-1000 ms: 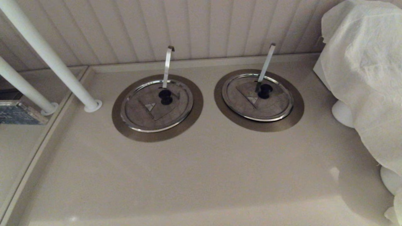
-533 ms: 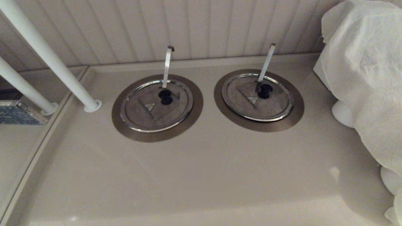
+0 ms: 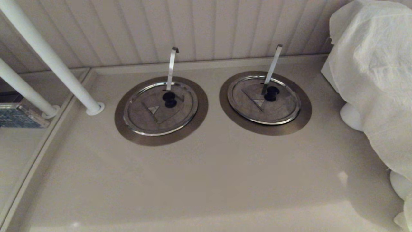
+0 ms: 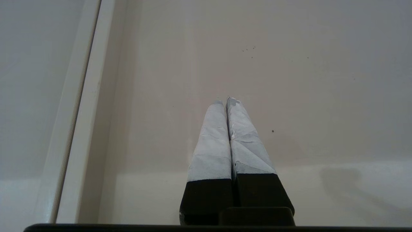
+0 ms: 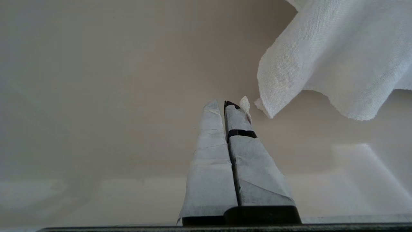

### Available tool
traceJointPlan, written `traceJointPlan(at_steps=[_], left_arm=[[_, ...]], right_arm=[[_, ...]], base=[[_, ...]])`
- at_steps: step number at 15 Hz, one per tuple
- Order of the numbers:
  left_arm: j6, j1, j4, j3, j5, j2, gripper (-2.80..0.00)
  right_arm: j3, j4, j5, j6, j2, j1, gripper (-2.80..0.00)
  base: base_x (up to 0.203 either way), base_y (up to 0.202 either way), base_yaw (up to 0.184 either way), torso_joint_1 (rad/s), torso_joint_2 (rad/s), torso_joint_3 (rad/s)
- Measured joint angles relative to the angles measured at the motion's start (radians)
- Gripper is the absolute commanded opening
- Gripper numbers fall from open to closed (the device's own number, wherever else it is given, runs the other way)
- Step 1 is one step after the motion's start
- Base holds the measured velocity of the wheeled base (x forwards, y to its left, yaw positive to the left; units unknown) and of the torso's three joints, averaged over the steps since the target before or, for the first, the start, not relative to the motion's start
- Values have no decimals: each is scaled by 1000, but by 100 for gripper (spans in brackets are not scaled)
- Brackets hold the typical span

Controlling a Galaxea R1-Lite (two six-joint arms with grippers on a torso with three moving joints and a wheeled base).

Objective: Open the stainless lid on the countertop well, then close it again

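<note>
Two near-identical steel lids lie flat and closed on the beige counter in the head view. The stainless lid on the right has a black knob, a small triangle mark and a flat steel utensil handle rising through its slot. It covers the countertop well, of which only the brushed-steel ring shows. Neither arm is in the head view. My right gripper is shut and empty over bare counter, close to a white cloth. My left gripper is shut and empty over bare counter too.
A second steel lid with its own handle covers the left well. Two white poles slant down to the counter at the left. A white cloth drapes over something at the right edge. A panelled wall stands behind.
</note>
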Motion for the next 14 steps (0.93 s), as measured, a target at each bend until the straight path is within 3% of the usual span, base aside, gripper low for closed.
traceJointPlan(at_steps=[14], left_arm=[[0,0,0,0,1,0,-280]], right_arm=[[0,-1,-3,31,0,0,-280]], base=[[0,0,0,0,0,0]])
